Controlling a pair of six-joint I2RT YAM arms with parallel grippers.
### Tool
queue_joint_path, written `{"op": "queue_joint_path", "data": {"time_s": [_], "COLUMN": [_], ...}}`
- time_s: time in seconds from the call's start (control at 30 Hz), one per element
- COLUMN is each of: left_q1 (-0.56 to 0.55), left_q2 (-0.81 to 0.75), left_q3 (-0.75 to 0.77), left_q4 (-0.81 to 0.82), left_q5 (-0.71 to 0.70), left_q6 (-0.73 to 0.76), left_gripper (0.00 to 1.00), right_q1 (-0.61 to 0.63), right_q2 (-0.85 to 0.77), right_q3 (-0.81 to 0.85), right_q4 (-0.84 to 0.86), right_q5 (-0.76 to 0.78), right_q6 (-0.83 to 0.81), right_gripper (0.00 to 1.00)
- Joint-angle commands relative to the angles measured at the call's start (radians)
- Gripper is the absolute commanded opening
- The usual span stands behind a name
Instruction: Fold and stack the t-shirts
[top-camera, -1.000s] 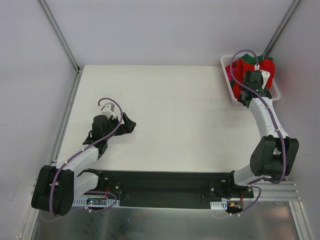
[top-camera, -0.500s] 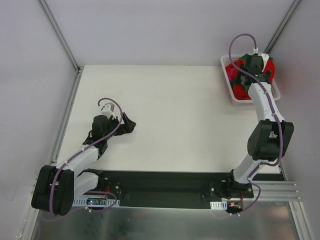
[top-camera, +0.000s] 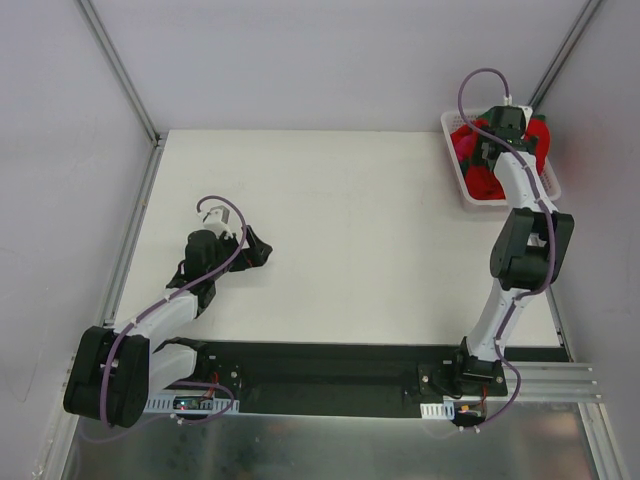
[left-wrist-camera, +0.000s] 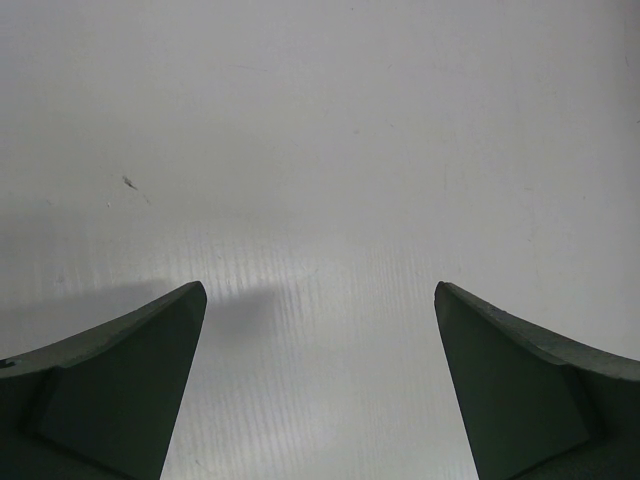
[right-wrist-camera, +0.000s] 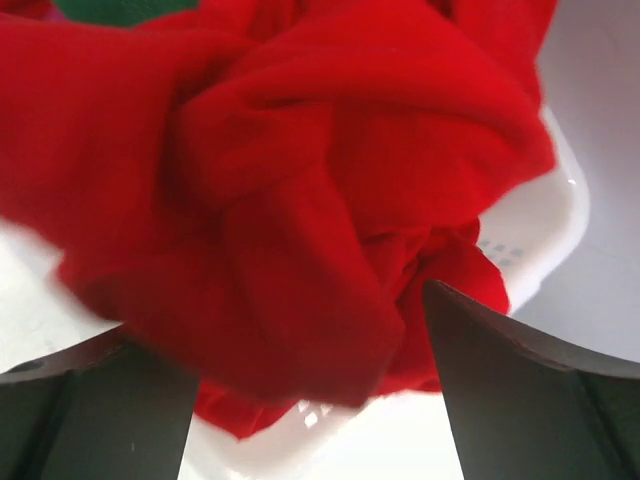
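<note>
White basket (right-wrist-camera: 535, 250) (slotted plastic) sits at the table's (top-camera: 350, 230) far-right corner.

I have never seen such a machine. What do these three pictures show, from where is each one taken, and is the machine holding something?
These are two robot arms bolted at the near edge of a white table. The wide picture comes from a camera above and behind them. The other two come from a small camera on each wrist, so the dark wedges are that gripper's own fingers. The left gripper is open over the table and holds nothing. The right gripper is open too, close above a crumpled red t-shirt in a white basket at the far right corner. A bit of green cloth shows behind it.
</note>
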Motion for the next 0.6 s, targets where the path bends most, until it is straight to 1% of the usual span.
{"op": "queue_joint_path", "data": {"time_s": [0.0,0.03,0.07,0.1,0.13,0.17,0.2,0.23,0.33,0.43,0.47,0.57], "left_q1": [-0.008,-0.008,-0.008,-0.008,-0.008,-0.008,-0.008,-0.008,-0.008,-0.008,-0.008,-0.008], "left_q2": [-0.006,-0.006,-0.008,-0.011,-0.012,-0.014,-0.017,-0.017,-0.019,-0.020,-0.023,-0.028], "left_q3": [0.004,0.004,0.004,0.004,0.004,0.002,0.002,0.002,0.002,0.004,0.005,0.004], "left_q4": [0.034,0.033,0.031,0.028,0.027,0.025,0.025,0.025,0.025,0.025,0.025,0.025], "left_q5": [-0.017,-0.017,-0.020,-0.020,-0.021,-0.021,-0.023,-0.021,-0.018,-0.014,-0.011,-0.009], "left_q6": [0.037,0.037,0.038,0.037,0.040,0.038,0.040,0.038,0.037,0.034,0.032,0.028], "left_gripper": [0.99,0.99,0.99,0.99,0.99,0.99,0.99,0.99,0.99,0.99,0.99,0.99], "right_q1": [-0.027,-0.028,-0.031,-0.031,-0.031,-0.031,-0.031,-0.030,-0.028,-0.002,0.005,0.031], "right_q2": [0.061,0.068,0.068,0.062,0.041,0.020,-0.003,-0.063,-0.157,-0.290,-0.366,-0.471], "right_q3": [0.083,0.083,0.083,0.077,0.068,0.054,0.004,-0.018,-0.093,-0.133,-0.140,-0.153], "right_q4": [0.014,0.014,0.017,0.018,0.020,0.043,0.063,0.077,0.123,0.130,0.143,0.146], "right_q5": [-0.034,-0.039,-0.043,-0.042,-0.043,-0.047,-0.051,-0.050,-0.079,-0.094,-0.103,-0.163], "right_q6": [-0.022,-0.022,-0.019,-0.012,-0.007,-0.002,-0.001,0.013,0.028,0.027,0.027,0.036], "right_gripper": [0.80,0.67,0.45,0.08,0.01,0.02,0.02,0.01,0.01,0.01,0.02,0.01]}}
